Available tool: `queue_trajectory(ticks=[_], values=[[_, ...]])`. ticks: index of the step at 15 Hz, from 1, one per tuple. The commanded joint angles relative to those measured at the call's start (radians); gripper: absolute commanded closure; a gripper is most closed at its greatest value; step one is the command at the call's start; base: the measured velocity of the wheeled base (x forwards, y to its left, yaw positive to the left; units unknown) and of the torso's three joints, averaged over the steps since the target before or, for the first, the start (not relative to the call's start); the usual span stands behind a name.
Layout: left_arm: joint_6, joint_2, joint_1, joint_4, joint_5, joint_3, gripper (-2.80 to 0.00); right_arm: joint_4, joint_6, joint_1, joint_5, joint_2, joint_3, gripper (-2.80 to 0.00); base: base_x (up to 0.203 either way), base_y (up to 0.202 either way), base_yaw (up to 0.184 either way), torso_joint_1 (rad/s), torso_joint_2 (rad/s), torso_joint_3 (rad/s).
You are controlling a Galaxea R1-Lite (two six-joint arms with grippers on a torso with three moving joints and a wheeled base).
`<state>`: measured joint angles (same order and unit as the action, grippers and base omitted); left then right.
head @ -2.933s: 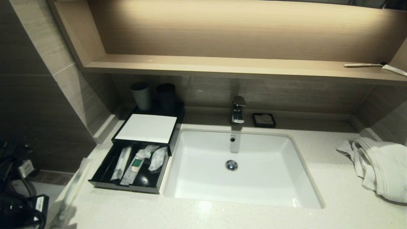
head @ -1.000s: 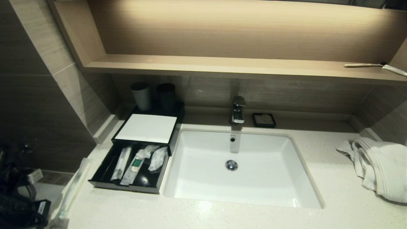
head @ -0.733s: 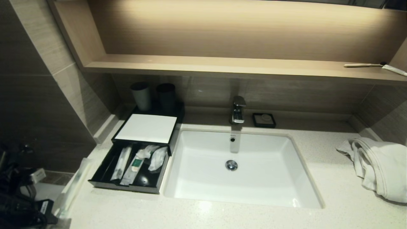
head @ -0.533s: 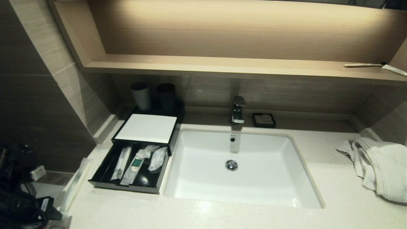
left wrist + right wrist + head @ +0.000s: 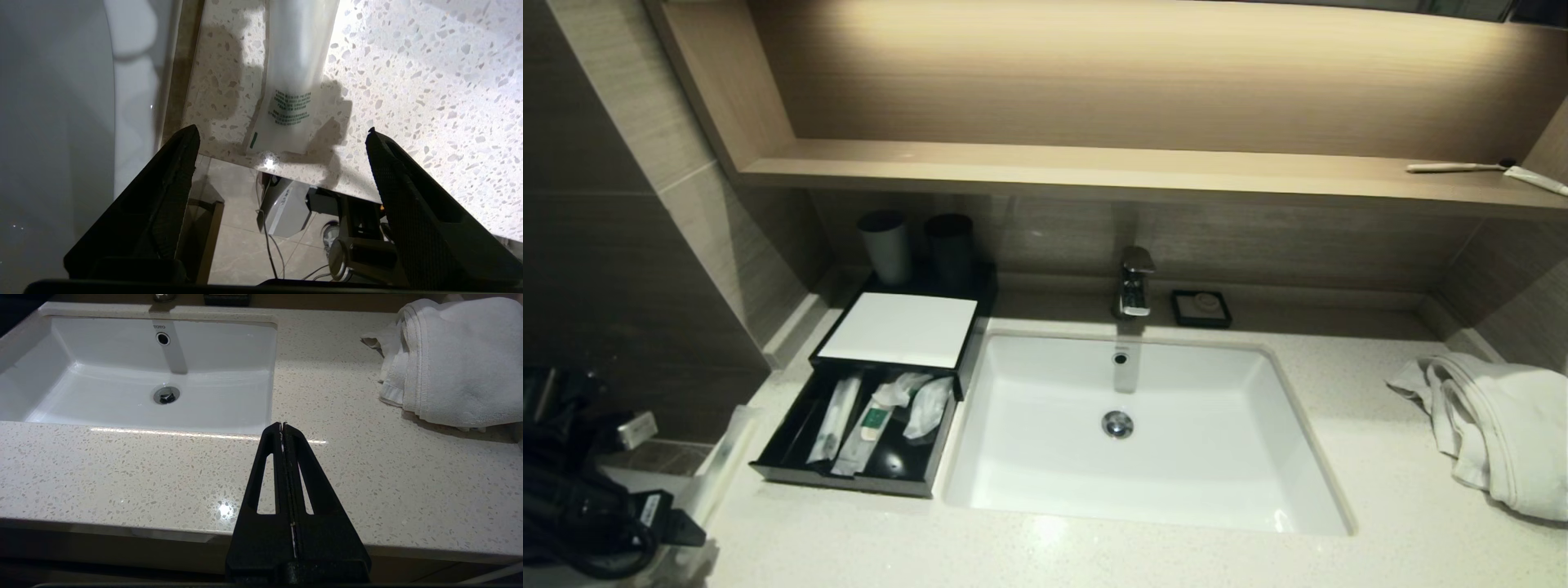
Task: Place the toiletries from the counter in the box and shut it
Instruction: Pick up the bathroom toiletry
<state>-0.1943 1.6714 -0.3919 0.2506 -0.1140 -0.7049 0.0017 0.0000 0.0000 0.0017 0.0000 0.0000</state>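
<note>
A black box (image 5: 783, 457) stands left of the sink with its drawer pulled out and a white top (image 5: 898, 329). Three wrapped toiletries (image 5: 870, 420) lie in the drawer. A long pale packet (image 5: 719, 465) lies on the counter's left front edge; it also shows in the left wrist view (image 5: 296, 69) with green print. My left gripper (image 5: 281, 130) is open and empty, hovering just off the counter edge with the packet's near end between its fingertips' line. My left arm (image 5: 588, 506) shows at lower left. My right gripper (image 5: 282, 425) is shut and empty, above the counter's front, right of the sink.
A white sink (image 5: 1307, 482) with a faucet (image 5: 1134, 282) fills the middle. Two dark cups (image 5: 886, 245) stand behind the box. A soap dish (image 5: 1201, 308) sits by the faucet. A white towel (image 5: 1494, 425) lies at right. A toothbrush (image 5: 1454, 167) lies on the shelf.
My left arm has lowered and moved right at the lower left, closer to the packet on the counter edge. Nothing on the counter has moved.
</note>
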Motion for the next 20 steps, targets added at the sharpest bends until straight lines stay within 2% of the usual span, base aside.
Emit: queue_trajectory(ticks=[1,8,20], values=[[-0.001,0.035,0.001,0.001,0.0,-0.012,-2.8,0.0,0.0,0.0,0.0,0.0,0.0,0.0,0.0,0.0,0.0,0.0,0.0,0.0],[-0.004,0.088,0.001,-0.036,0.001,-0.024,-2.8,0.0,0.0,0.0,0.0,0.0,0.0,0.0,0.0,0.0,0.0,0.0,0.0,0.0],[0.001,0.071,0.021,-0.034,-0.012,-0.045,-2.8,0.0,0.0,0.0,0.0,0.0,0.0,0.0,0.0,0.0,0.0,0.0,0.0,0.0]])
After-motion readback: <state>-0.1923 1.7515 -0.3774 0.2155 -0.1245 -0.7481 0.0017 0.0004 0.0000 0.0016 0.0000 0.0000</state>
